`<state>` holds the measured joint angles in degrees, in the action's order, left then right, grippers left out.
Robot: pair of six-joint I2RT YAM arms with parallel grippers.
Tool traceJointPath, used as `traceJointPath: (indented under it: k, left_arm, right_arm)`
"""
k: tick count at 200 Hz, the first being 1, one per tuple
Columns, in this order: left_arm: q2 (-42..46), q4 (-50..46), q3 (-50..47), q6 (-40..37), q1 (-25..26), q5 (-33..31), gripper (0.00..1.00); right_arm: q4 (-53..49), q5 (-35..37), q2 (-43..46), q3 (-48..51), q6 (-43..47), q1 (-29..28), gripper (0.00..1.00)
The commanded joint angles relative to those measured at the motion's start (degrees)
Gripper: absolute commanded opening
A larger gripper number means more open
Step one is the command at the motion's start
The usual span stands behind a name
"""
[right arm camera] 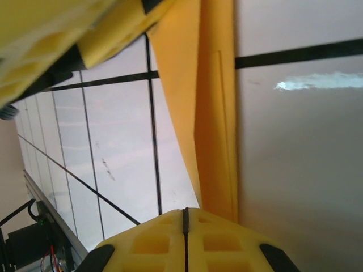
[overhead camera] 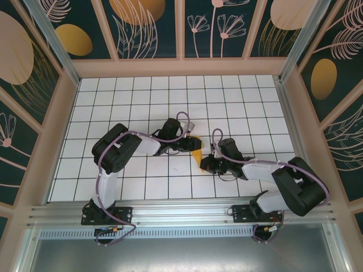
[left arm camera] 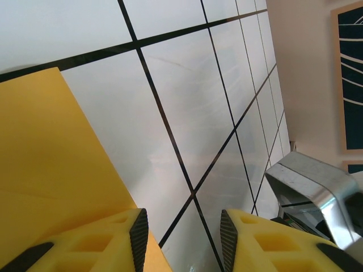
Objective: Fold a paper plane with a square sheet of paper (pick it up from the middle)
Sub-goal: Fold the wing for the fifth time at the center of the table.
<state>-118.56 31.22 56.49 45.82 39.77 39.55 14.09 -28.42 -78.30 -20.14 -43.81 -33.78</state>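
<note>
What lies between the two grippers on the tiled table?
The folded sheet of paper, orange-yellow, lies between the left gripper and the right gripper. The top external view shows this, with each gripper's tip right at the paper.

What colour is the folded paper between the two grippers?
The paper is plain orange-yellow, seen best in the right wrist view.

The sheet of paper (right arm camera: 215, 113) is thin, matt orange-yellow paper, smooth apart from several sharp creases. The bench (left arm camera: 187, 113) has a glossy white surface ruled with black lines that catches the light, and a brushed metal rail (overhead camera: 181, 212) edges it. The left gripper (left arm camera: 184, 241) has jaws of matt yellow plastic faced with dull black pads.
</note>
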Motion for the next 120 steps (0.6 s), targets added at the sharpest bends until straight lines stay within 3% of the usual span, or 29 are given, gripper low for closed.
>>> traceJointPath:
  k: [1,43,95,120]
  left_arm:
    - [-3.25,-9.34,-1.21,-2.31,-0.23,-6.70,0.41]
    - [-3.16,-9.91,-1.21,-2.71,-0.22,-6.75,0.41]
    - [-2.98,-10.30,-1.11,-2.93,-0.22,-6.89,0.41]
    - [-3.46,-10.09,-1.11,-2.78,-0.25,-6.83,0.40]
  right_arm:
    - [-4.64,2.73,-1.66,0.61,0.02,0.38,0.09]
    - [-5.91,5.91,-2.47,1.63,-1.85,0.40,0.08]
    - [-8.29,4.45,3.95,1.89,-2.42,0.20,0.08]
    - [-6.31,2.16,2.57,4.32,-2.94,0.22,0.08]
